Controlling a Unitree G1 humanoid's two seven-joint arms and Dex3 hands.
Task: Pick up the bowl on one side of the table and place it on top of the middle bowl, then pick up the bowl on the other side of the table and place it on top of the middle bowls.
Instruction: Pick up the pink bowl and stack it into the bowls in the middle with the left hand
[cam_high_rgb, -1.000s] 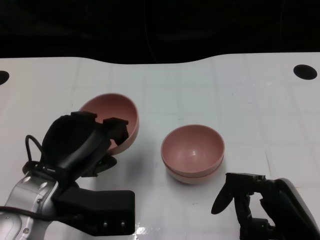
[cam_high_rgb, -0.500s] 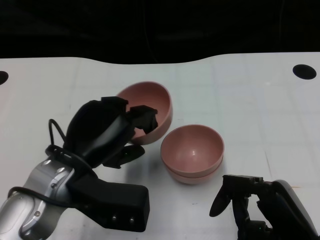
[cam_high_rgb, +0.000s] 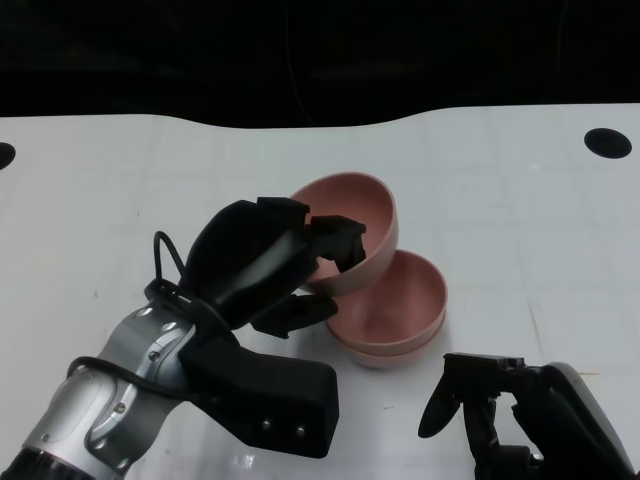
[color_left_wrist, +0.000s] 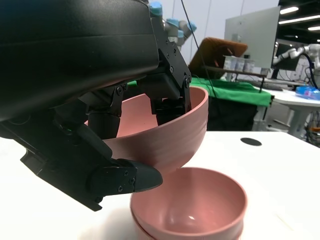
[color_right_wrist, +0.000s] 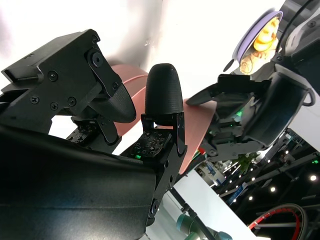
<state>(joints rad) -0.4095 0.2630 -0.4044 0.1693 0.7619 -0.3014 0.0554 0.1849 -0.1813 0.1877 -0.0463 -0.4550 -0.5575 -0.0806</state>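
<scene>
The left hand (cam_high_rgb: 265, 265) pinches the rim of a smooth pink plastic bowl (cam_high_rgb: 362, 225) and holds it tipped, up off the white desk (cam_high_rgb: 500, 200). The bowl hangs just over the edge of the two stacked pink bowls (cam_high_rgb: 400, 320) in the middle. This looks like the last stacking step. Next it should level the bowl, lower it inside, and let go. The right hand (cam_high_rgb: 490, 410) waits nearly closed and holds nothing.
</scene>
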